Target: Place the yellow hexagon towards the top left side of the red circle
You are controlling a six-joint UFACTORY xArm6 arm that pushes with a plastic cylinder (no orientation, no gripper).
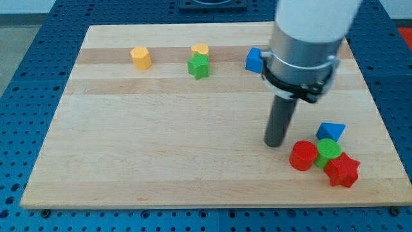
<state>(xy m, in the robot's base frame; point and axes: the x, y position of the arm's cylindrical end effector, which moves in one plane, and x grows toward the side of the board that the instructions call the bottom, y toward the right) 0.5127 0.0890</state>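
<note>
The yellow hexagon (141,57) sits near the view's top left of the wooden board (161,142). The red circle (302,155) lies at the lower right, touching a green round block (329,150). My tip (275,143) rests on the board just left of and slightly above the red circle, a small gap apart. It is far to the right of the yellow hexagon.
A second yellow block (200,49) sits against a green star (199,66) at top centre. A blue block (255,60) lies partly behind the arm. Another blue block (331,131) sits above the green round block.
</note>
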